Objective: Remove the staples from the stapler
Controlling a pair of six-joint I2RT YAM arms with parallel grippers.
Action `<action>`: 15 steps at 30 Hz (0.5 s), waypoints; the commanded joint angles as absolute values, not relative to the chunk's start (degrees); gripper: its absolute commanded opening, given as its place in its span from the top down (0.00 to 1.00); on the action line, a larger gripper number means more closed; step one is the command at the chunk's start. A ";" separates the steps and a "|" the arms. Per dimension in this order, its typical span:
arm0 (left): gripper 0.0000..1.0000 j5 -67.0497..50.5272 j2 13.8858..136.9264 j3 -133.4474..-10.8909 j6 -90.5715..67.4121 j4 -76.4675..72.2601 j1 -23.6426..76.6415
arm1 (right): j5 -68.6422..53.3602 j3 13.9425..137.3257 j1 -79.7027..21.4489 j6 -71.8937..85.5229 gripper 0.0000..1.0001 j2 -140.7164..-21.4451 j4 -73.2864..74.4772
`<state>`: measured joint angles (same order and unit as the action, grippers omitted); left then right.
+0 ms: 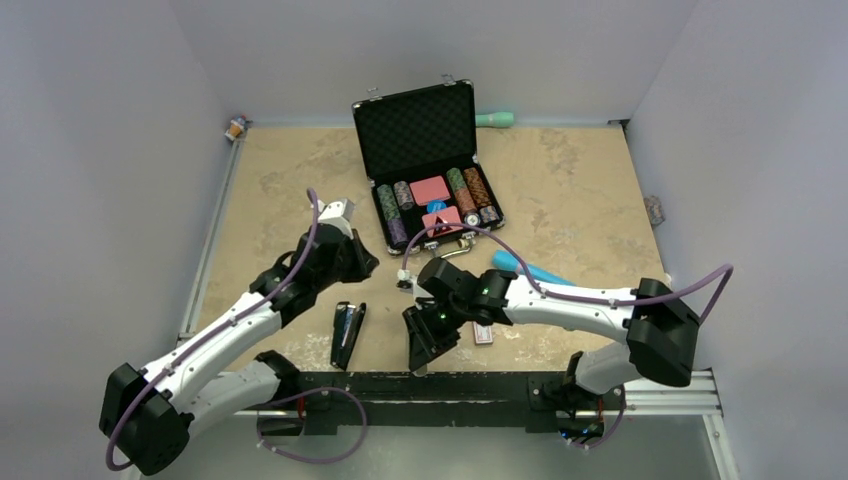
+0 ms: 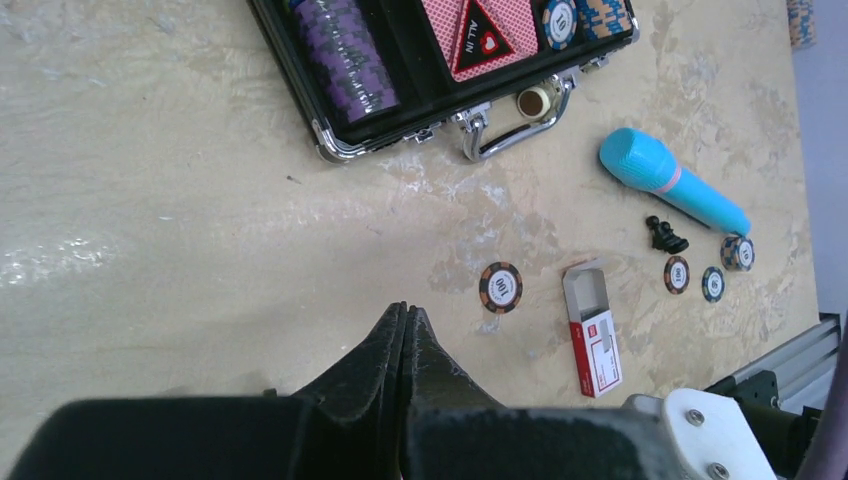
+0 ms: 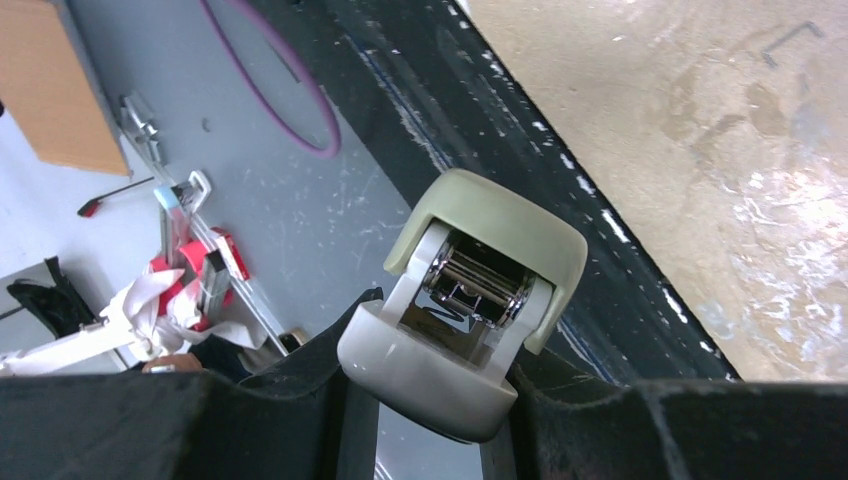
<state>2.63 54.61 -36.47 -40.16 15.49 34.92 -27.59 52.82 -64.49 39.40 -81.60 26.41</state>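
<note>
My right gripper (image 3: 440, 362) is shut on a white and pale green stapler (image 3: 480, 225). It holds the stapler by its white base. The chrome magazine shows end-on between the base and the green top. In the top view this gripper (image 1: 425, 350) hangs over the table's near edge and hides most of the stapler. My left gripper (image 2: 405, 312) is shut with nothing in it, above bare table. In the top view it (image 1: 368, 265) sits left of centre. A red and white staple box (image 2: 593, 335) lies open, beside the right arm (image 1: 483, 335). No loose staples show.
A black stapler (image 1: 347, 335) lies near the front edge. An open poker chip case (image 1: 425, 150) stands at the back centre. A blue cylinder (image 2: 670, 180), loose chips (image 2: 500, 287) and a small black piece (image 2: 664, 235) lie to the right. A black rail (image 1: 450, 385) runs along the front.
</note>
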 commanded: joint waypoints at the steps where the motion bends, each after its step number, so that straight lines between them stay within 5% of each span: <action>1: 1.00 5.51 53.89 -39.90 -37.72 19.31 34.16 | -25.31 53.32 -64.29 38.80 1.00 -82.03 23.97; 6: 0.98 3.51 52.04 -40.10 -37.12 21.38 34.16 | -22.59 54.73 -64.25 38.48 1.00 -82.29 24.14; 11: 0.45 1.20 49.00 -38.68 -35.79 23.11 34.05 | -20.11 55.44 -63.80 38.41 1.00 -81.71 24.18; 15: 0.21 0.29 44.65 -36.84 -35.83 24.13 33.60 | -18.28 55.36 -63.30 38.82 1.00 -80.34 23.20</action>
<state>1.91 48.56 -37.71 -36.86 23.18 34.48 -21.34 52.80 -64.03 39.35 -82.85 25.67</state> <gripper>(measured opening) 0.732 0.355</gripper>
